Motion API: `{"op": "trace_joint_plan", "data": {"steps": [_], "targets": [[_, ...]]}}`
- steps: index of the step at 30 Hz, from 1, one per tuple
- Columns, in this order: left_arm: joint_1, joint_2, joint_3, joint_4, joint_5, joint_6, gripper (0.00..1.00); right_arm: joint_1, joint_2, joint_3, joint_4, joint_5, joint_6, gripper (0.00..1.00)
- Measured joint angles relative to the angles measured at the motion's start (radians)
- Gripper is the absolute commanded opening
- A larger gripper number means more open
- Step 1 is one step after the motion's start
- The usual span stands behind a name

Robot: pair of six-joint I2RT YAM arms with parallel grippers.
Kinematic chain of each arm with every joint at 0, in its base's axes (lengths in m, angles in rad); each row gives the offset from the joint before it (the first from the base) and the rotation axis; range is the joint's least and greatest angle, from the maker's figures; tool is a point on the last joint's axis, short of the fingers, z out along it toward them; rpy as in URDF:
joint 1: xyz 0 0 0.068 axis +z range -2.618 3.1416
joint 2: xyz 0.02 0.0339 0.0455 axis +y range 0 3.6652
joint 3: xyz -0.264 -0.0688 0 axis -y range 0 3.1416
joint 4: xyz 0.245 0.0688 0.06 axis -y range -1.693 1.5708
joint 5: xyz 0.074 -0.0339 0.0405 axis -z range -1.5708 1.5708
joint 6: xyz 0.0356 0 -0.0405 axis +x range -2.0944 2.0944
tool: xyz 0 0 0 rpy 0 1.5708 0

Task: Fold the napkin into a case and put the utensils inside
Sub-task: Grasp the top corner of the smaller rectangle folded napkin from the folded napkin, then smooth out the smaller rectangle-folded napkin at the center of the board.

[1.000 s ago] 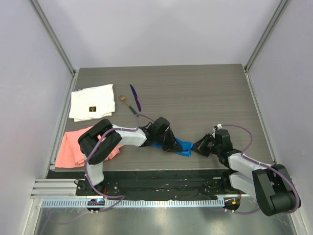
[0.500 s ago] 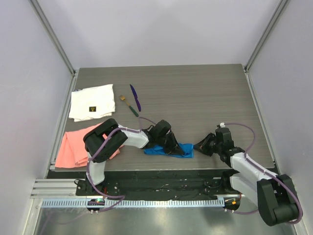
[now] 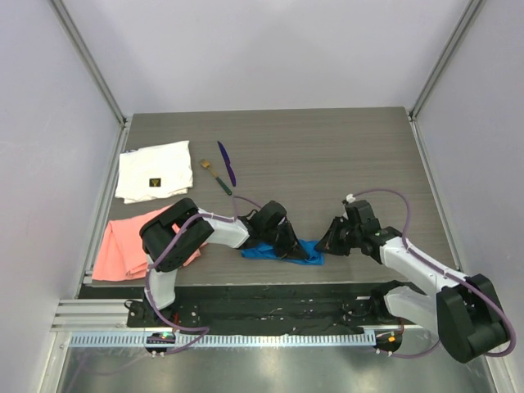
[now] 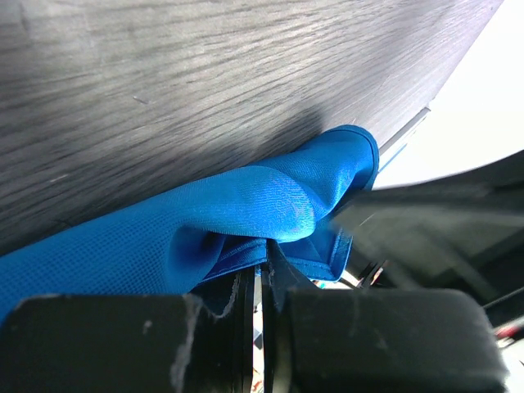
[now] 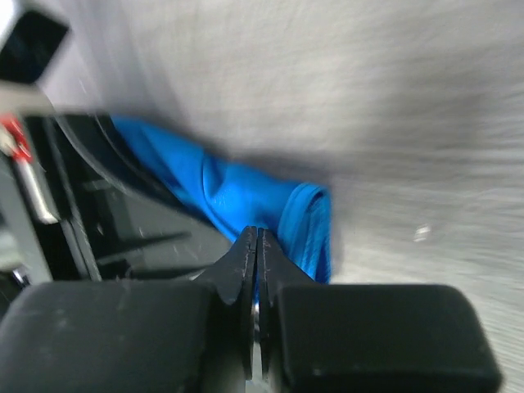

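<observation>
The blue napkin (image 3: 255, 252) lies as a narrow bunched strip near the table's front edge. My left gripper (image 3: 292, 248) is low over its right part and shut on a hem of the cloth (image 4: 246, 205), with blue fabric pinched at the tips (image 4: 262, 266). My right gripper (image 3: 327, 243) is shut, with its tips (image 5: 258, 237) just in front of the napkin's folded right end (image 5: 307, 221) and nothing visible between them. The two utensils lie apart at the back left: a purple one (image 3: 227, 164) and a green-handled one (image 3: 218, 178).
A white cloth with a dark label (image 3: 154, 170) lies at the back left. A salmon-pink cloth (image 3: 121, 246) lies at the front left, partly under my left arm. The table's front edge and the black base rail (image 3: 270, 299) run just beyond the napkin.
The napkin went from a raised bunch to a flatter strip, drawn out to the left. My right gripper rose slightly, staying close to the napkin's right end.
</observation>
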Motion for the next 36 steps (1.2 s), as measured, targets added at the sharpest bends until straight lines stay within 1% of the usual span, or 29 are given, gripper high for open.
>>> {"op": "trace_joint_plan", "data": {"steps": [5,10,12,13,14,15,17,18,20,21,23,26,28,31,32,33,36], "targets": [[0.000,0.000,0.000,-0.001,0.000,0.000,0.00,0.094,0.051,0.007,0.014,-0.022,0.002,0.02],[-0.001,0.000,0.000,-0.003,-0.001,0.005,0.00,0.120,0.066,0.007,0.028,-0.027,0.007,0.02],[-0.001,0.000,0.000,-0.003,-0.001,0.007,0.03,0.120,0.066,0.007,0.026,-0.027,0.008,0.02],[-0.001,0.000,0.000,-0.003,-0.003,0.011,0.10,0.120,0.066,0.006,0.027,-0.027,0.008,0.01],[-0.001,-0.001,0.001,-0.005,-0.003,0.020,0.14,0.120,0.066,0.005,0.027,-0.027,0.008,0.01],[-0.002,-0.003,0.003,-0.011,-0.006,0.028,0.23,0.120,0.066,0.001,0.029,-0.027,0.008,0.01],[-0.003,-0.012,0.011,-0.042,-0.014,0.060,0.32,0.120,0.066,-0.016,0.037,-0.027,0.009,0.01],[-0.004,-0.021,0.019,-0.074,-0.017,0.079,0.39,0.119,0.063,-0.027,0.043,-0.024,0.010,0.01],[-0.005,-0.048,0.036,-0.126,-0.041,0.125,0.46,0.119,0.057,-0.051,0.054,-0.019,0.017,0.01],[-0.006,-0.063,0.052,-0.167,-0.054,0.150,0.52,0.121,0.053,-0.064,0.060,-0.020,0.021,0.01],[-0.010,-0.100,0.083,-0.248,-0.097,0.208,0.56,0.122,0.036,-0.082,0.078,-0.023,0.033,0.01],[-0.010,-0.148,0.125,-0.340,-0.140,0.279,0.56,0.122,0.031,-0.101,0.112,-0.030,0.047,0.01],[-0.010,-0.186,0.138,-0.378,-0.157,0.316,0.49,0.123,0.034,-0.109,0.140,-0.036,0.055,0.01],[-0.008,-0.269,0.135,-0.434,-0.185,0.367,0.45,0.126,0.040,-0.119,0.172,-0.046,0.070,0.01],[-0.008,-0.303,0.127,-0.450,-0.198,0.380,0.40,0.127,0.039,-0.120,0.175,-0.046,0.070,0.01],[-0.008,-0.339,0.110,-0.465,-0.213,0.389,0.29,0.127,0.039,-0.121,0.178,-0.045,0.071,0.01],[-0.004,-0.447,0.029,-0.494,-0.252,0.388,0.13,0.127,0.024,-0.129,0.184,-0.043,0.073,0.01]]}}
